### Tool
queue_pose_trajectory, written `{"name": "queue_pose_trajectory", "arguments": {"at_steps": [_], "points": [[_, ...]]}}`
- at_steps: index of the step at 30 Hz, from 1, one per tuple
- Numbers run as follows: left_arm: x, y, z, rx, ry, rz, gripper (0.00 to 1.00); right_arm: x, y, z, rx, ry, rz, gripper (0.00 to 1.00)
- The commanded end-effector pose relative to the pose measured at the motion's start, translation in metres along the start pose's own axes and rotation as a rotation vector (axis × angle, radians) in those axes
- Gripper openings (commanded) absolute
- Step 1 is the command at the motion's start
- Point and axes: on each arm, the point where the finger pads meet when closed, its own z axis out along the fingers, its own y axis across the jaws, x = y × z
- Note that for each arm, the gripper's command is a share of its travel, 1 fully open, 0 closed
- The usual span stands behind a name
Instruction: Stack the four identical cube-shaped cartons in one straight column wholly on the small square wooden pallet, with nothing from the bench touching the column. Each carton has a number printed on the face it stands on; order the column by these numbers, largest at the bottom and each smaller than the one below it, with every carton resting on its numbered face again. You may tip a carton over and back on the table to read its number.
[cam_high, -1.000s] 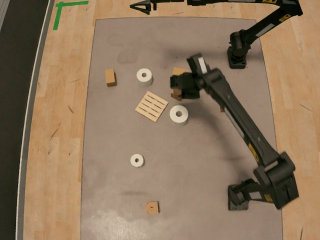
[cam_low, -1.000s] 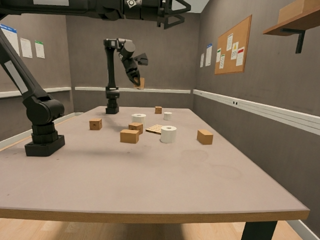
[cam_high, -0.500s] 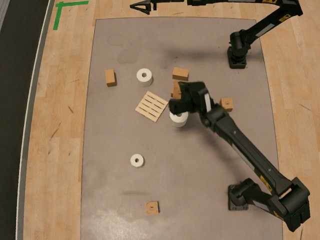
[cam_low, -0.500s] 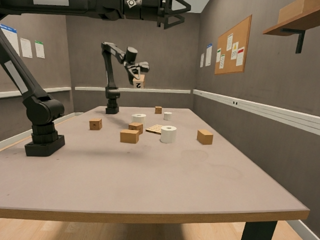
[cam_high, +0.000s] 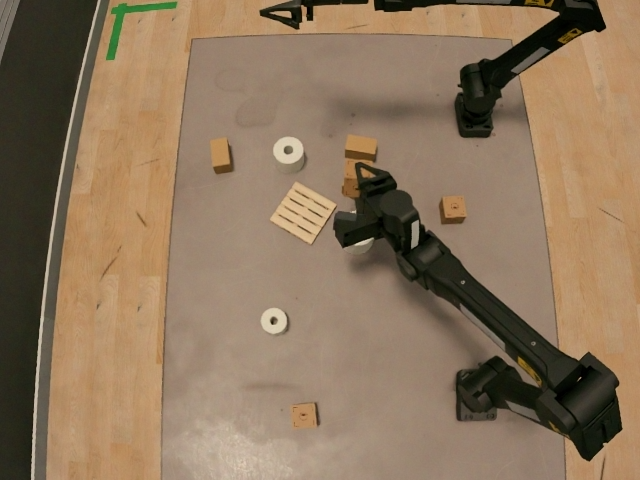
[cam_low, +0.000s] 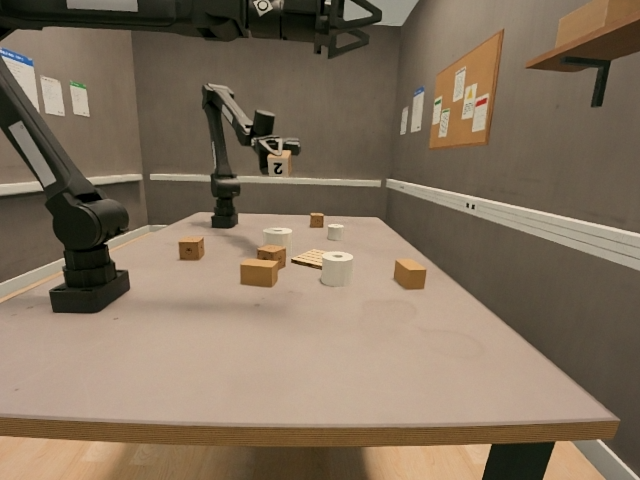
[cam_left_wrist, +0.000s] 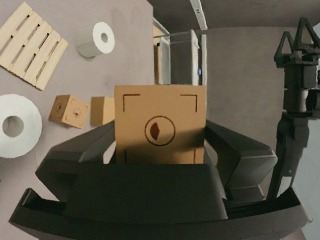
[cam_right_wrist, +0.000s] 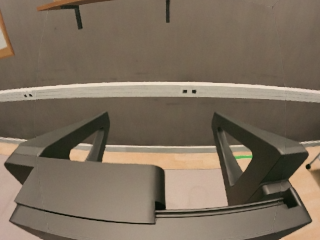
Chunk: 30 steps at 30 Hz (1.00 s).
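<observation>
- Number-reading: left gripper (cam_high: 360, 169) (cam_low: 279, 148) (cam_left_wrist: 160, 131) clamps a carton (cam_high: 352, 174) (cam_low: 279, 166) (cam_left_wrist: 160, 125) (a "2" shows), centre frame, aloft.
- Right gripper (cam_high: 263, 12) (cam_low: 374, 24) (cam_left_wrist: 296, 36) (cam_right_wrist: 161, 117) gapes.
- Next: probably set it down, numbered face under; pallet (cam_high: 316, 195) (cam_low: 309, 259) (cam_left_wrist: 54, 65) waits.

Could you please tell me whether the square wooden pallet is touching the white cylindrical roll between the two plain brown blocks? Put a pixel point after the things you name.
Apart. The top view shows mat between the pallet (cam_high: 305, 214) (cam_low: 309, 257) (cam_left_wrist: 53, 60) and the roll (cam_high: 290, 164) (cam_low: 337, 272) (cam_left_wrist: 89, 43); they only overlap visually in the exterior view.

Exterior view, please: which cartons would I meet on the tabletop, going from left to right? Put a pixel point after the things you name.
The leftmost carton (cam_high: 453, 206) (cam_low: 191, 249), the carton behind a plain brown box (cam_high: 349, 191) (cam_low: 273, 252) (cam_left_wrist: 70, 111), the far carton (cam_high: 304, 415) (cam_low: 316, 220).
</observation>
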Motion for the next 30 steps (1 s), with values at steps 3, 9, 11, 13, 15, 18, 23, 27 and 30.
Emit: {"name": "queue_pose_trajectory", "arguments": {"at_steps": [3, 9, 11, 13, 15, 18, 23, 27, 30], "points": [[-0.011, -0.016, 0.000, 0.046, -0.022, -0.008, 0.50, -0.026, 0.001, 0.000, -0.003, -0.042, -0.013, 1.00], [-0.017, -0.037, -0.001, 0.055, -0.023, -0.018, 0.50, -0.026, 0.001, 0.000, -0.003, -0.042, -0.013, 1.00], [-0.018, -0.041, -0.002, 0.064, -0.027, -0.017, 0.50, -0.026, 0.001, 0.000, -0.003, -0.042, -0.013, 1.00], [-0.019, -0.042, -0.002, 0.070, -0.029, -0.016, 0.50, -0.026, 0.001, 0.000, -0.003, -0.042, -0.013, 1.00], [-0.018, -0.042, -0.002, 0.070, -0.027, -0.013, 0.50, -0.026, 0.001, 0.000, -0.003, -0.042, -0.013, 1.00], [-0.018, -0.042, -0.002, 0.070, -0.026, -0.013, 0.50, -0.026, 0.001, 0.000, -0.003, -0.042, -0.013, 1.00], [-0.008, -0.023, 0.000, 0.037, -0.011, -0.007, 0.50, -0.019, 0.010, 0.007, -0.021, -0.047, 0.047, 1.00], [-0.008, -0.023, 0.000, 0.037, -0.011, -0.007, 0.50, -0.013, 0.016, 0.009, -0.032, -0.053, 0.121, 1.00], [-0.008, -0.023, 0.000, 0.037, -0.011, -0.007, 0.50, 0.026, 0.033, 0.013, -0.059, -0.031, 0.273, 1.00]]}}
